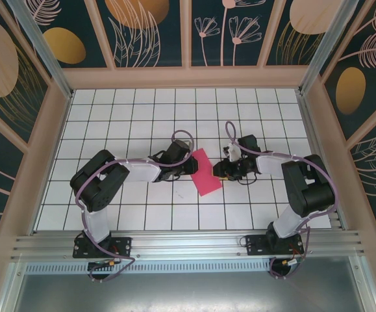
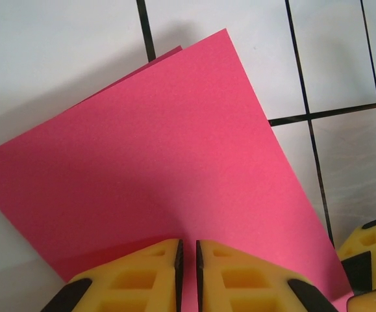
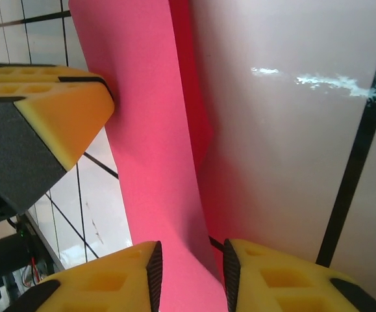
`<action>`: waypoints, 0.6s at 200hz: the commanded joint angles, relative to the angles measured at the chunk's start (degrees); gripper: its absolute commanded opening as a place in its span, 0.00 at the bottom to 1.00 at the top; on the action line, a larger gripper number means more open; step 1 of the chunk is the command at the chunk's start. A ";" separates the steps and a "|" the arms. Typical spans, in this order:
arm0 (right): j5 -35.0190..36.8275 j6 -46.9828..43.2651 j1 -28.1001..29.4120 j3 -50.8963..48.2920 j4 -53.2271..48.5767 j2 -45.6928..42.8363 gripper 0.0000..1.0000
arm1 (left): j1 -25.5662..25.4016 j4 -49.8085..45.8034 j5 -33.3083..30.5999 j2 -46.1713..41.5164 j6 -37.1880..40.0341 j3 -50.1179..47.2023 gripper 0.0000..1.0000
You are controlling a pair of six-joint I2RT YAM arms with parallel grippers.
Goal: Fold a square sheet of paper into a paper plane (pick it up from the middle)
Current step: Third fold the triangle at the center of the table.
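The square sheet of paper [image 1: 205,172] is magenta-pink and folded over on itself into a narrow rectangle in the middle of the tiled floor. My left gripper [image 1: 189,162] is at its left edge. In the left wrist view the jaws [image 2: 188,250] are slightly apart over the sheet [image 2: 155,149], whose two layers show at the far corner. My right gripper [image 1: 219,170] is at the sheet's right edge. In the right wrist view its jaws [image 3: 192,273] stand apart with the raised, curved paper [image 3: 149,130] running between them.
The white tiled floor [image 1: 129,117] with black grid lines spreads all around, fenced by patterned walls. One left gripper finger [image 3: 51,110] shows close by in the right wrist view, and the right gripper's fingers [image 2: 369,253] sit at the lower right of the left wrist view.
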 commanded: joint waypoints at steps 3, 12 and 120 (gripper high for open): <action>-1.34 1.21 0.12 -1.52 1.38 -2.39 0.23 | 0.24 -1.22 0.48 -0.11 2.07 1.46 0.19; -1.23 2.31 0.13 -2.03 1.94 -2.78 0.21 | 0.22 -1.37 0.32 -0.68 2.09 1.46 0.20; 6.47 23.67 6.44 -6.95 12.89 -7.98 0.02 | -6.54 -2.42 -6.18 -13.35 6.70 -6.54 0.40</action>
